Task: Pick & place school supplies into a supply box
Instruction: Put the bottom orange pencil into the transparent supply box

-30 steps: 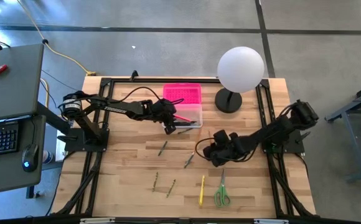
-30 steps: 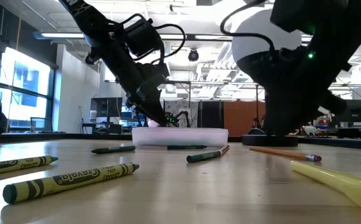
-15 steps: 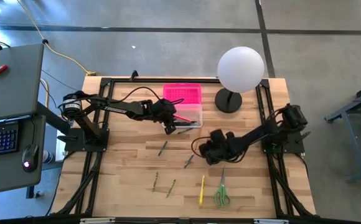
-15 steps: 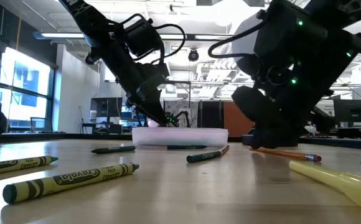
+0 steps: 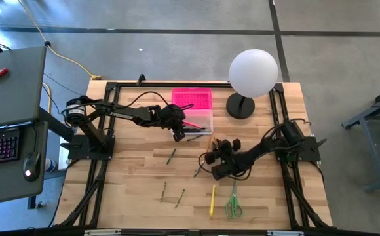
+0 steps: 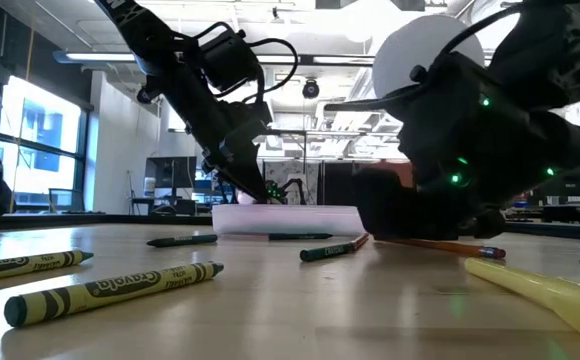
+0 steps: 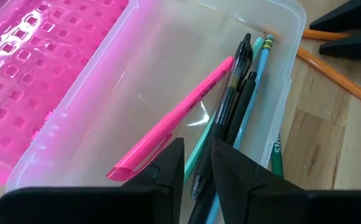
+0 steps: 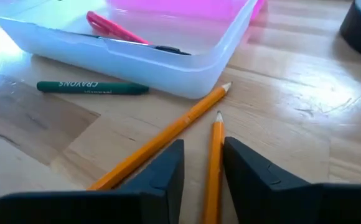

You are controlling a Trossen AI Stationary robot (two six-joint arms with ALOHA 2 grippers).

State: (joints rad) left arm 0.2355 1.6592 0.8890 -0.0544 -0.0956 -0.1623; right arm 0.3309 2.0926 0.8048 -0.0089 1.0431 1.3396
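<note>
Two dark, matte black arms here, built of slim boxy links joined by rounded, drum-like joints. The left arm (image 5: 121, 113) carries small white lettering along its long link, too small to read, and a silvery ring shows at its base joint near the table edge. Loose black cables loop off it above the wrist. The right arm (image 5: 275, 141) has the same black shell, with thin black cables arching off its wrist housing, and in the low view tiny green lights glow on that bulky rounded housing. The left gripper (image 7: 196, 171) shows two black, smooth, wedge-shaped fingers; the right gripper (image 8: 202, 168) has the same angular black pair.
</note>
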